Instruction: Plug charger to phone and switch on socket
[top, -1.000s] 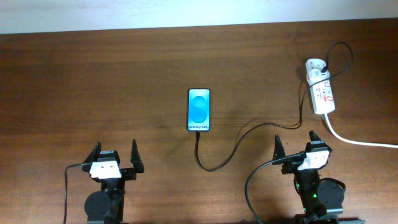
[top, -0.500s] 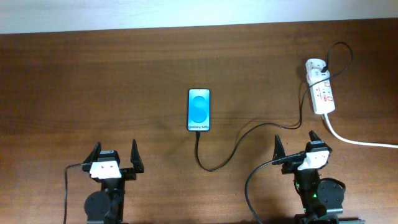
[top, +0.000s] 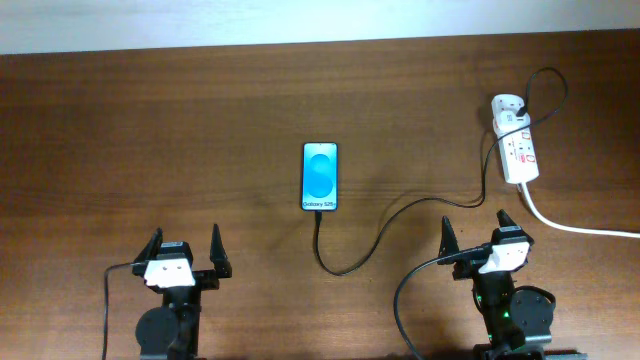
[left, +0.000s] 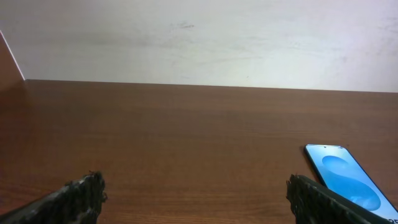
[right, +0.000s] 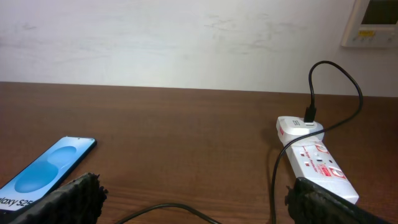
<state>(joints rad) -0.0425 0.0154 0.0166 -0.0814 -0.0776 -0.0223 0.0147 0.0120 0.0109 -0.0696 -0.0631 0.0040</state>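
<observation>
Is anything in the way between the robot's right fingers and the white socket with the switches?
The charger cable is in the way. Table and the charger cable lie between the right gripper and the socket. The charger cable crosses that path and drapes over the socket, and the white cord trails off the other way.

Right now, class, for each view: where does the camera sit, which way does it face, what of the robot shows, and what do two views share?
Overhead: above the brown wooden table, looking straight down; both arms show, left end effector and right end effector open.
Left wrist: low over the table, facing the pale wall; own black fingertips show.
Right wrist: same facing; own fingertips at bottom corners.
Shared: both wrist views catch the slim black phone with blue screen; right wrist and overhead share the white power strip.
</observation>
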